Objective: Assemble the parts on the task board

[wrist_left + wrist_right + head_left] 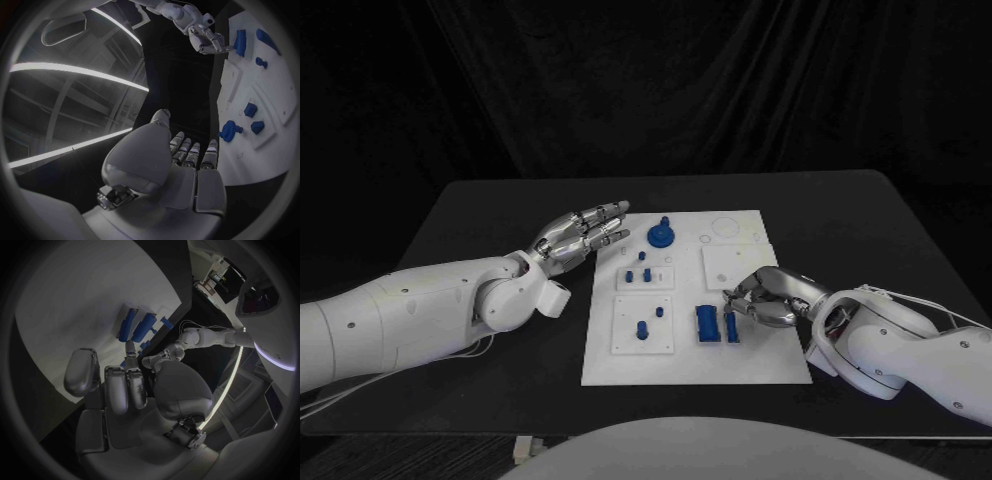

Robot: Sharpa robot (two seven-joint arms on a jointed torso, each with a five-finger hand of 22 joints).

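Nearest the head camera, the table [488, 210] carries the white board [692, 365] at its middle, lying lengthwise away from the robot; on the board's near half two long blue parts [710, 324] lie side by side, just beside a short upright peg [643, 329] standing in a raised square plate; further back, two small pegs [639, 274] stand on another plate, and at the far end sits a round blue knob [659, 237]; the far right corner of the board shows faint ring outlines.

Right hand [764, 298] hovers over the board's right edge, fingers curled in, its fingertips above and near the outer of the two long parts; it does not grip that part; the wrist view shows the fingers [126, 385] bent over the board with the long parts [139, 326] just beyond them.

Left hand [581, 236] hovers over the table at the board's left edge, near the knob, released, fingers straight and apart, holding nothing; its wrist view shows the palm [164, 165] beside the knob [230, 130].
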